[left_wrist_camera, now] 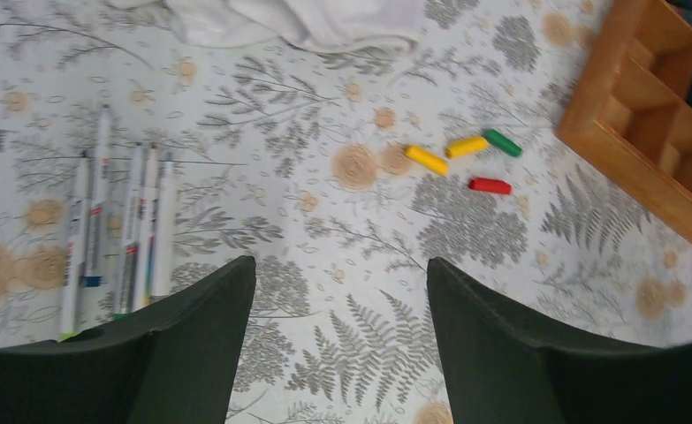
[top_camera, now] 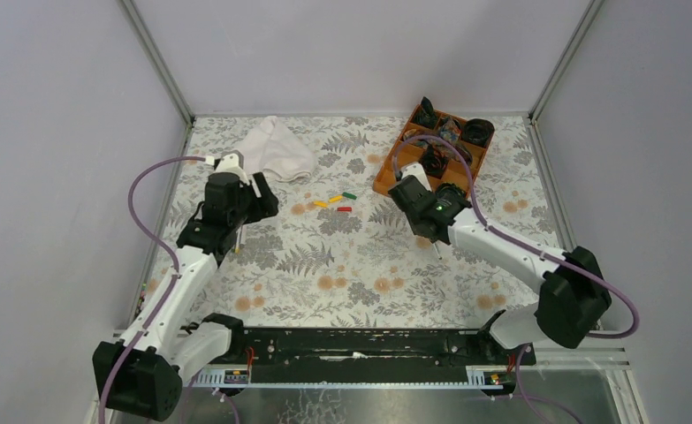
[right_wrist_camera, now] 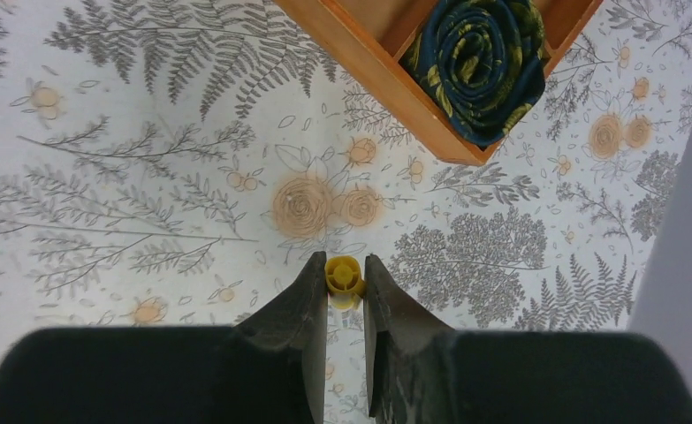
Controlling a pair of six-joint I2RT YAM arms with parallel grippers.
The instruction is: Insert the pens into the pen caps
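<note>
On the floral table (top_camera: 342, 283), near a wooden tray (left_wrist_camera: 625, 159), the left gripper (left_wrist_camera: 340, 265) hangs released, nothing between its jaws, just beside five pens (left_wrist_camera: 163, 230) lying side by side. Four pen caps (left_wrist_camera: 426, 159) lie clustered further off. The right gripper (right_wrist_camera: 344, 261) clenches a yellow piece (right_wrist_camera: 343, 276) (pen end or cap, unclear).

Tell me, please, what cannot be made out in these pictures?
- Right wrist view: yellow plastic piece gripped by the right hand; its fingers hide the rest, so cap or pen is unclear.
- Left wrist view: white-barrelled marker pens, lower ends hidden by the left hand.
- Top view: small coloured plastic caps, too small to show open ends.
</note>
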